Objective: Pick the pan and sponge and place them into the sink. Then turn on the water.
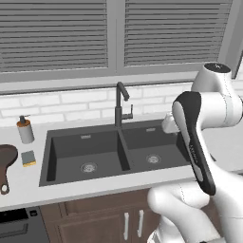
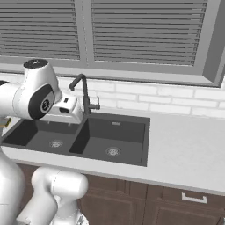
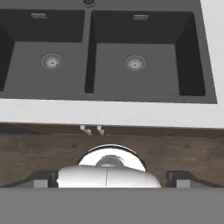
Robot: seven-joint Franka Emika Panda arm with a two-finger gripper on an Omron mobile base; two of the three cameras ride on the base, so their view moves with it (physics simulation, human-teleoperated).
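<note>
Right now the end effector (image 3: 109,179) is spread wide, holding nothing, above the sink's (image 1: 118,163) front. Far left on the desk (image 1: 28,182) lie the pan (image 1: 6,159) and sponge (image 1: 28,158); pan's handle points toward the robot.

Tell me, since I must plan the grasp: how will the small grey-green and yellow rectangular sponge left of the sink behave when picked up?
The grey-green and yellow sponge is probably light and soft, so it may squash between the fingers. Lying flat on the white counter, it seems unlikely to roll or tip. Its low profile may force a grasp close to the counter.
</note>
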